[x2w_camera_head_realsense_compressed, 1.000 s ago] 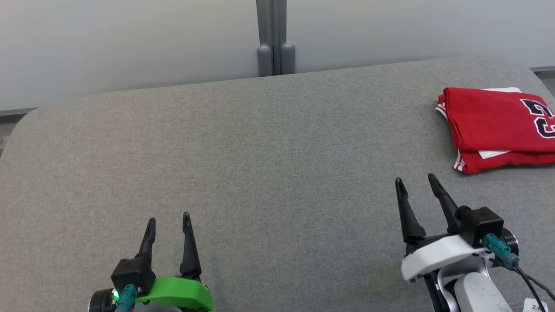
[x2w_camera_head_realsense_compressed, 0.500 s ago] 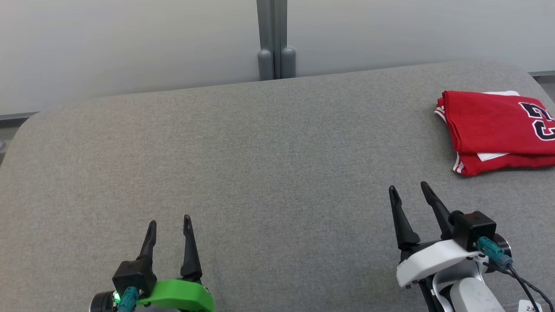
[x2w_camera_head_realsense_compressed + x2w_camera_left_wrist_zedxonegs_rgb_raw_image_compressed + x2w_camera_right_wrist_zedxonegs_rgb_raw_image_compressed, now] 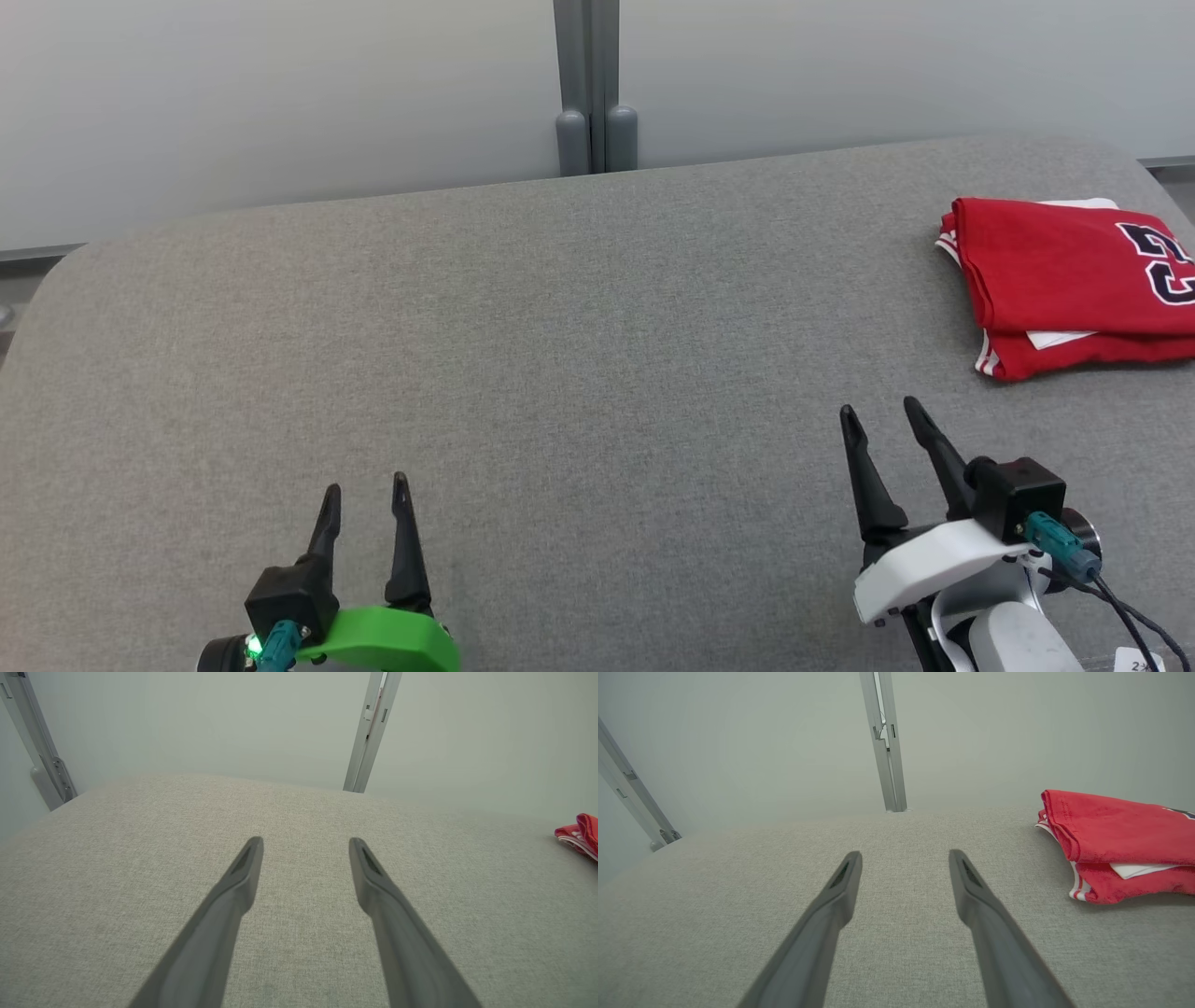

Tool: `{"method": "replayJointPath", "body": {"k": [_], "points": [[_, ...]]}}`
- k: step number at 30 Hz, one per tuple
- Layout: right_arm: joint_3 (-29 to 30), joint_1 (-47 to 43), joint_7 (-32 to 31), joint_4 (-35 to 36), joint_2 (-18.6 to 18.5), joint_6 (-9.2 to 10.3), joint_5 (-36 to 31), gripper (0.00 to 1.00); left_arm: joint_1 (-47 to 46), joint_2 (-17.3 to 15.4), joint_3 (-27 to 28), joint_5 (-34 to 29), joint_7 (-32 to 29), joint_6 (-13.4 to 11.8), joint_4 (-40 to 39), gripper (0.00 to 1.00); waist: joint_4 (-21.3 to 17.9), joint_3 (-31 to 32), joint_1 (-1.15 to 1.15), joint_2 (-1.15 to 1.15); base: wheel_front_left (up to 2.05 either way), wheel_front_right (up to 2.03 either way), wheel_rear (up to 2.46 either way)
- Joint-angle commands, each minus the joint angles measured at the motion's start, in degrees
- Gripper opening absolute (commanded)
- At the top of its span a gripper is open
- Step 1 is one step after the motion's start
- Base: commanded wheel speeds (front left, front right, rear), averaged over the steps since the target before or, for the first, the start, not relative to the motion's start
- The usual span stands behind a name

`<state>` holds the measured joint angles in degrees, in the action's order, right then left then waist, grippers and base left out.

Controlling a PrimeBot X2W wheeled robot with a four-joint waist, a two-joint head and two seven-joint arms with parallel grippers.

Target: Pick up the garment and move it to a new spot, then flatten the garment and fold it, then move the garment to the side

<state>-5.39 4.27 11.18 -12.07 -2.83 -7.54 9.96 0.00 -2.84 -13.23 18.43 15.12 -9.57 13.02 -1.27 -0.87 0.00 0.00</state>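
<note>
Head view: the folded red garment [image 3: 1055,280] lies at two o'clock on the grey surface [image 3: 560,373], running past the frame's edge. The left gripper [image 3: 366,485] at seven o'clock and the right gripper [image 3: 878,408] at four o'clock both stand wide open, empty and clear of the cloth.

Left wrist view: a sliver of the garment shows at three o'clock.

Right wrist view: a white layer pokes from the fold. A careless sweep of the right arm could snag it and undo the fold. The garment may sit close to the surface's rim, so a nudge could tip it off.
</note>
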Motion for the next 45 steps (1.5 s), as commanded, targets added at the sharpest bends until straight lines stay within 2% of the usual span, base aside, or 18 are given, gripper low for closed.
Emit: {"method": "replayJointPath", "body": {"k": [1,4,27,45], "points": [[-0.01,-0.2,-0.01,-0.39,0.02,0.0,0.06,0.0,0.07,0.0,-0.03,0.06,0.0,0.03,0.41,0.0,0.0,0.0,0.0,0.0,0.0,0.0,0.0],[-0.07,-1.02,-0.13,-1.26,0.12,0.0,1.13,0.0,0.31,0.0,0.1,1.04,-0.17,0.22,1.26,0.0,0.02,0.01,0.0,0.0,0.0,0.0,0.0],[2.17,0.01,-4.23,-1.36,-0.95,0.02,25.8,0.0,-1.83,-1.11,4.46,23.34,-5.33,5.12,1.36,0.0,0.25,0.14,0.0,0.0,0.0,0.0,0.0],[3.89,0.6,-7.0,-1.38,-1.28,0.03,40.62,0.0,-3.06,-1.48,7.48,36.74,-8.72,8.19,1.09,0.0,0.43,0.23,0.0,0.0,0.0,0.0,0.0]]}}
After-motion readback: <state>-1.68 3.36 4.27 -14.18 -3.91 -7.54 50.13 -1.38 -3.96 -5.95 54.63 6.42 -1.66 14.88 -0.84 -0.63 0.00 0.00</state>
